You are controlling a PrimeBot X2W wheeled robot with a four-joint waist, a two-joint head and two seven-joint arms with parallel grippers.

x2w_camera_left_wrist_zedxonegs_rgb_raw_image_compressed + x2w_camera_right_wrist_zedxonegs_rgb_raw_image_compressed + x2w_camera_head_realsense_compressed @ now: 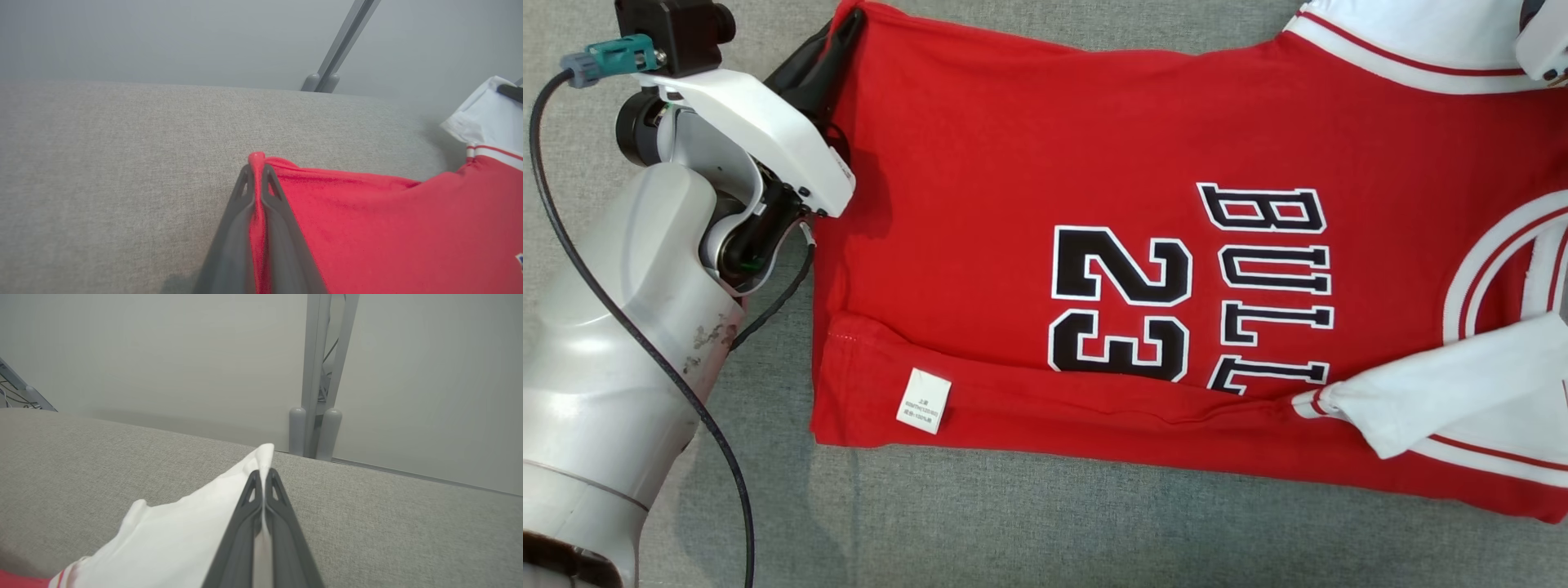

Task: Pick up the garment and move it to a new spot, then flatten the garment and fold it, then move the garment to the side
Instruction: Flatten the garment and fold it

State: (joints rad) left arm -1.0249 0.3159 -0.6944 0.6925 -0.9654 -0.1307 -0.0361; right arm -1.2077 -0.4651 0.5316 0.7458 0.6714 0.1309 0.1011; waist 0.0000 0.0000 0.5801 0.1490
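jersey (1029, 139): spread on grey bench (1029, 531), near edge folded | left pincer (257, 173): clamped on red hem corner (256, 157) | right pincer (262, 475): clamped on white sleeve (184, 522) | handling: likely light, limp, sags; far corners suit

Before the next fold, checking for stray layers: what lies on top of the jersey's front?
A folded-over red strip with a white tag and a white sleeve lie on the jersey, hiding part of the lettering.
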